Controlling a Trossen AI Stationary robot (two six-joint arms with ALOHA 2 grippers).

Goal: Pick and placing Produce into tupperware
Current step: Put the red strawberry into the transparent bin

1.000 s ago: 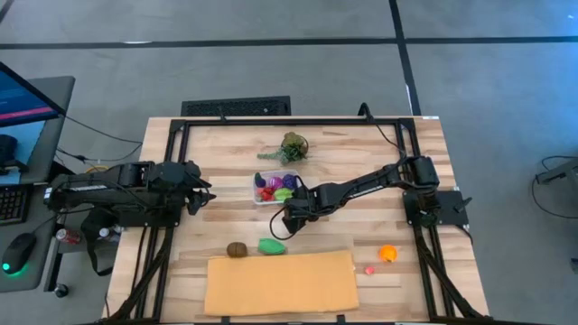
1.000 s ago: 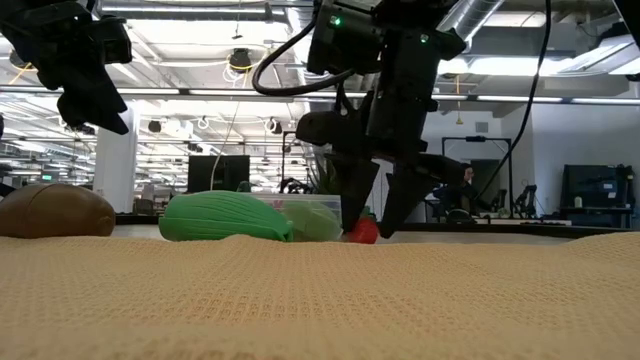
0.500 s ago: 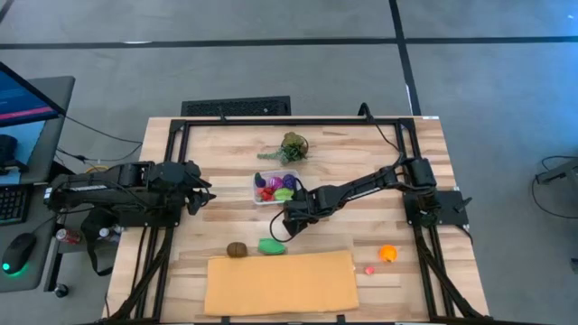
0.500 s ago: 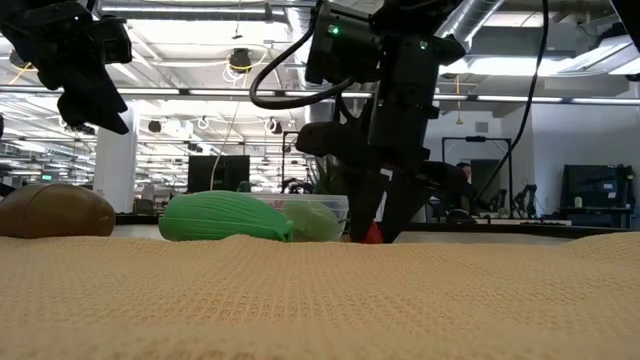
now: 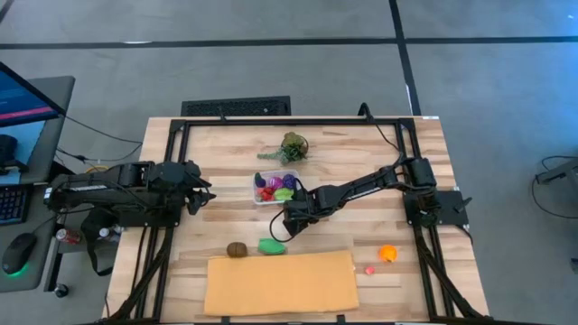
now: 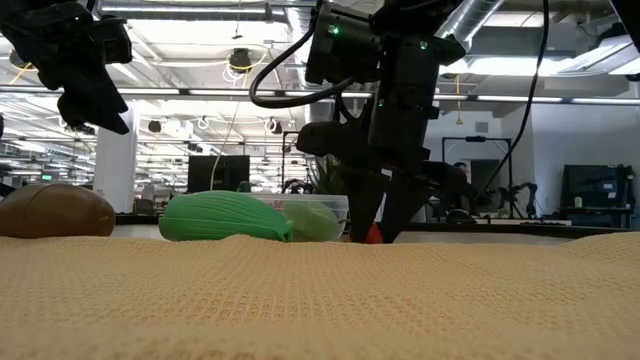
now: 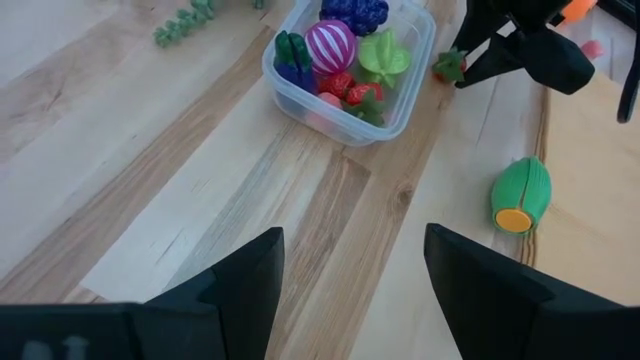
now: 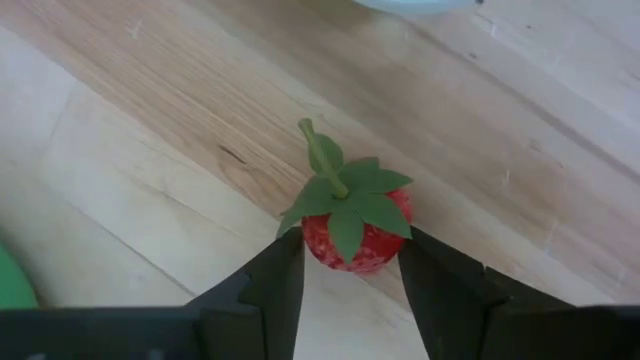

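My right gripper (image 5: pixel 287 226) stands low over the table between the clear tupperware (image 5: pixel 276 188) and the green piece (image 5: pixel 272 246). It is shut on a red strawberry (image 8: pixel 352 225) with a green leafy cap. The strawberry also shows in the low view (image 6: pixel 372 234) and in the left wrist view (image 7: pixel 446 66). The tupperware (image 7: pixel 345 60) holds several produce pieces: purple, pink, green and red. My left gripper (image 7: pixel 350 290) is open and empty, raised over the table's left side (image 5: pixel 206 194). My right gripper pinches the strawberry's two opposite sides (image 8: pixel 310 240) between its two fingers, just below the leafy cap. The fingers (image 6: pixel 360 200) come from above, pointing down. The strawberry sits upright with cap and stem up, low at the wooden table top; whether it is lifted clear, I cannot tell.
A brown piece (image 5: pixel 237 250) lies beside the green piece at the far edge of the big tan sheet (image 5: pixel 280 282). An orange piece (image 5: pixel 387 253) and a small pink piece (image 5: pixel 369 269) lie at the near right. A bushy green bunch (image 5: pixel 291 147) lies beyond the tupperware.
My right gripper has gone down a little over the strawberry and shut: its fingers stood wide on either side of the strawberry a second ago and now close on its sides. The strawberry has stayed about where it was.
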